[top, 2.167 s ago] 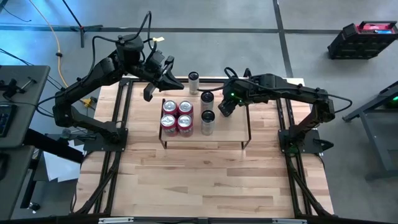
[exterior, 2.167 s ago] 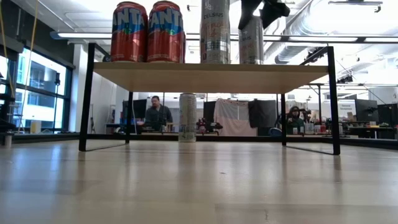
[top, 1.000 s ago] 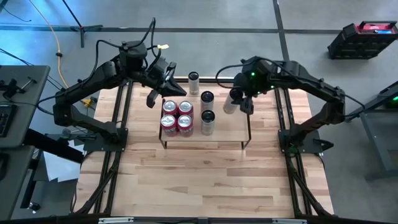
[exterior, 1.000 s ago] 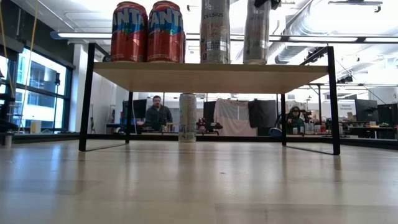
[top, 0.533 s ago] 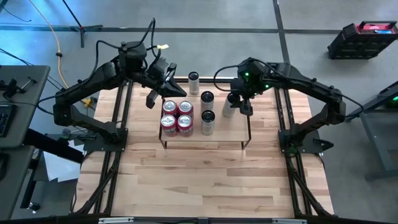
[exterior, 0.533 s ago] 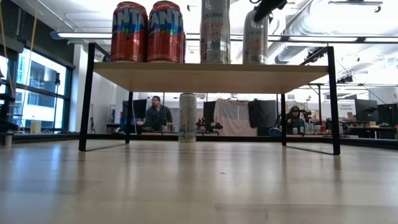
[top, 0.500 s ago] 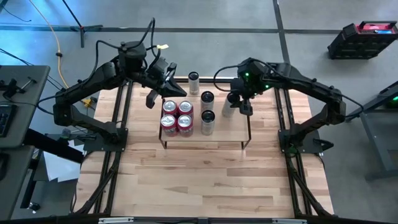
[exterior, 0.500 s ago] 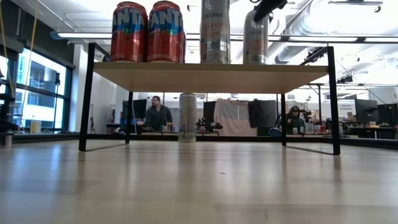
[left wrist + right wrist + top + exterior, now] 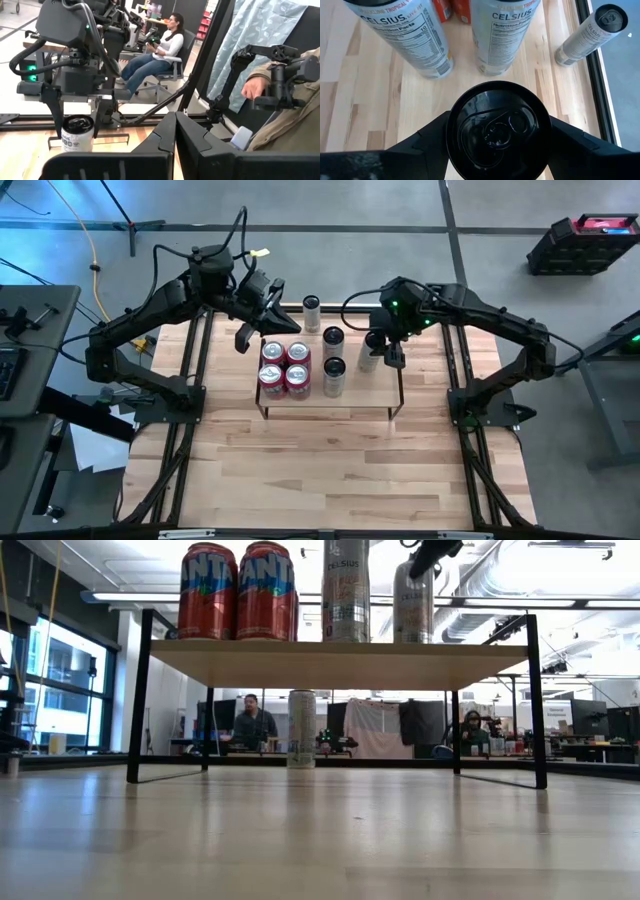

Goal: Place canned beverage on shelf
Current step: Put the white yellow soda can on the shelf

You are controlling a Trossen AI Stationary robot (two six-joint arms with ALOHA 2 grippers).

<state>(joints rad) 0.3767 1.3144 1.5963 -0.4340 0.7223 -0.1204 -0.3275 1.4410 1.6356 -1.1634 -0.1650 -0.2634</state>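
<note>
A slim silver can with a black lid [image 9: 497, 125] is upright at the right part of the shelf [image 9: 360, 395], held by my right gripper [image 9: 376, 350]. Several red cans [image 9: 284, 365] and two slim silver cans [image 9: 333, 355] stand on the shelf board. In the low view the board's near edge [image 9: 340, 652] hides the held can's [image 9: 411, 602] bottom, so I cannot tell whether it rests on the board. My left gripper [image 9: 243, 335] hovers shut with nothing in it above the shelf's far left corner. My right gripper pinches the can's upper end just below the black rim [image 9: 77, 125], one finger [image 9: 427, 137] on each side. The fingers slant down at it from above and from the table's right. The can stays upright below them.
One more slim can [image 9: 311, 308] stands on the table just beyond the shelf's far edge. The shelf's black end rail [image 9: 402, 380] runs close to the right of the held can. People sit in the room behind the table [image 9: 252, 725].
My right gripper has moved slightly sideways with the can, which stays upright at the shelf's right part, beside the two slim cans.
</note>
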